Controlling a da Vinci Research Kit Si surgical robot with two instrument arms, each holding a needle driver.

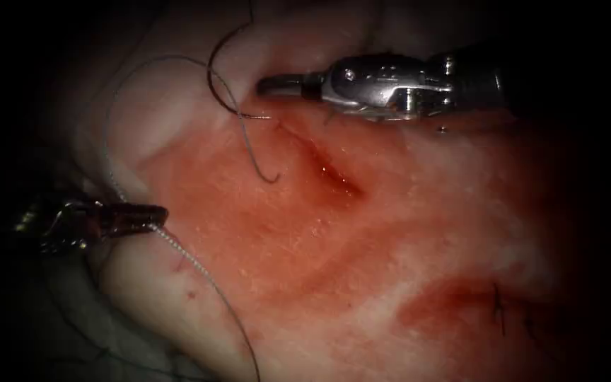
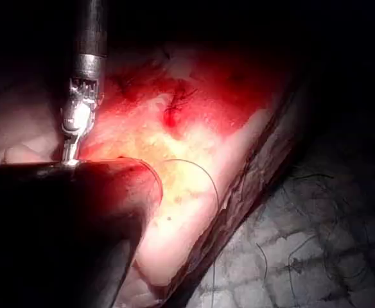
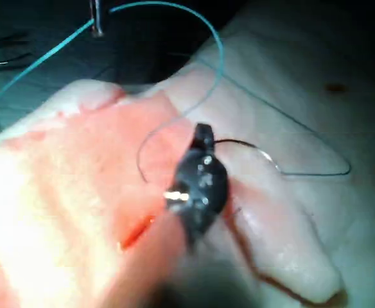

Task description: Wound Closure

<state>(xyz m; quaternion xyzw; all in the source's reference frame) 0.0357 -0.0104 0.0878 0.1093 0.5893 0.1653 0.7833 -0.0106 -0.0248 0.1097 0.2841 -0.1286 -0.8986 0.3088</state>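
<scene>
Left hand on thread; needle lies free beside cut.

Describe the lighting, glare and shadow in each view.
Endoscope view: light pools on the tissue by the cut, edges dark; glare on the right tool, holding nothing; left tool, in shade, holds thread; needle lies free left of the cut. Left wrist view: tissue brightly lit.

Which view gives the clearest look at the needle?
The endoscope view: the needle lies free on the tissue, left of the cut, its whole curve visible. The right wrist view shows it partly hidden behind the right tool. In the left wrist view I cannot identify it.
</scene>
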